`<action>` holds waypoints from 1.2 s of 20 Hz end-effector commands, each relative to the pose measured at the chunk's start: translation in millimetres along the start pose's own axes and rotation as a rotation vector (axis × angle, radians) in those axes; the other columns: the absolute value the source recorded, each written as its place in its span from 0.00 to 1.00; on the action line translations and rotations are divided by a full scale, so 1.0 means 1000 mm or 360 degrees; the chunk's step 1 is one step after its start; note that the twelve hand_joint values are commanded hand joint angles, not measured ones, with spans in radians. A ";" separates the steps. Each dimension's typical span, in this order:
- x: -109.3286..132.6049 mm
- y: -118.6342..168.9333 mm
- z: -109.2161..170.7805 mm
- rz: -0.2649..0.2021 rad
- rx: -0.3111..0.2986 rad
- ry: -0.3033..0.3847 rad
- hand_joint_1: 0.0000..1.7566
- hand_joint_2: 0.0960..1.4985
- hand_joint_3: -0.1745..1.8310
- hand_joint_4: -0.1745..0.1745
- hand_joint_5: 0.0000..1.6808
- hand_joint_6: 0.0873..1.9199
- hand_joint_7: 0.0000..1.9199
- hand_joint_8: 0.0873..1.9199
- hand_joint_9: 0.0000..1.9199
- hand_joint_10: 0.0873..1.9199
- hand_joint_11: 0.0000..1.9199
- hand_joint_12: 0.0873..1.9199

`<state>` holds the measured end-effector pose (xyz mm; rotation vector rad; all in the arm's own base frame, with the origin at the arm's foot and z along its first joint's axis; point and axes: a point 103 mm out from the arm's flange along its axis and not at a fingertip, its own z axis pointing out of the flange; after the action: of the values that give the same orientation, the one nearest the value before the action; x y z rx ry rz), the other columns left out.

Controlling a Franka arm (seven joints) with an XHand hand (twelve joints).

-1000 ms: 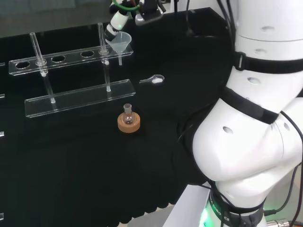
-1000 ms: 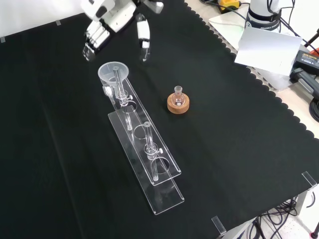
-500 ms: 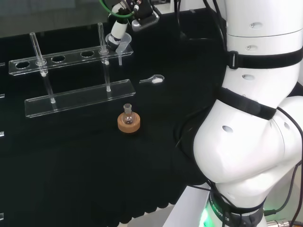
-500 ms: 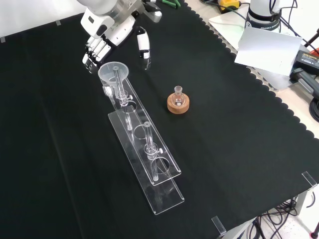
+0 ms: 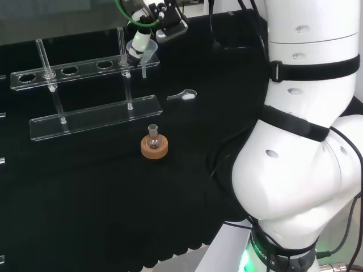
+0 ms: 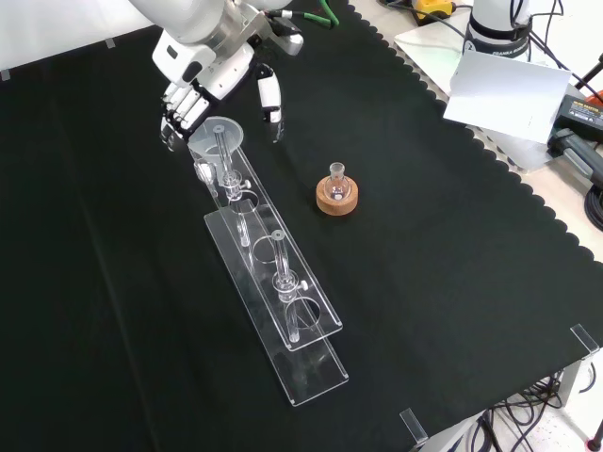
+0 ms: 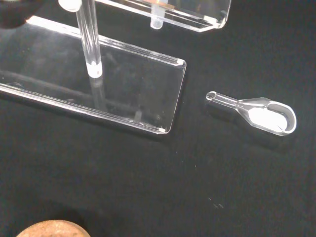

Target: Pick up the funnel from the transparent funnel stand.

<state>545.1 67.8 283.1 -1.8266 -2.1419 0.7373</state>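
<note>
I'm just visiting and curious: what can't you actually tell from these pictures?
- Head view: the robot hand covers the funnel; contact unclear.
- Front view: its fingers sit behind the funnel's rim; grip unclear.
- Wrist view: the cork ring is cut off by the edge.
- Small flask: contents too small to tell.

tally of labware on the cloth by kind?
Funnel: 1
Funnel stand: 1
Small flask on a cork ring: 1
Glass scoop: 1
Total: 4 pieces, plus the cork ring.
</note>
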 end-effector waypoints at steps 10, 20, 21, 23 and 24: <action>-0.008 0.017 0.009 0.0031 0.0038 -0.0033 0.44 0.37 0.25 0.56 0.02 0.00 0.01 0.00 0.00 0.39 0.11 0.77; -0.016 0.019 0.012 0.0031 0.0011 -0.0013 0.43 0.32 0.35 0.54 0.08 0.00 0.03 0.20 0.16 0.35 0.13 0.75; -0.016 0.020 0.012 0.0037 0.0007 -0.0015 0.43 0.32 0.36 0.53 0.09 0.00 0.04 0.24 0.19 0.34 0.14 0.75; -0.015 0.020 0.012 0.0038 -0.0005 -0.0016 0.43 0.32 0.36 0.52 0.10 0.00 0.06 0.29 0.24 0.33 0.15 0.74; -0.014 0.020 0.012 0.0039 -0.0016 -0.0021 0.43 0.32 0.36 0.51 0.11 0.00 0.08 0.30 0.27 0.32 0.15 0.74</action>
<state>559.3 52.4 265.0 -1.8510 -2.1288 0.7574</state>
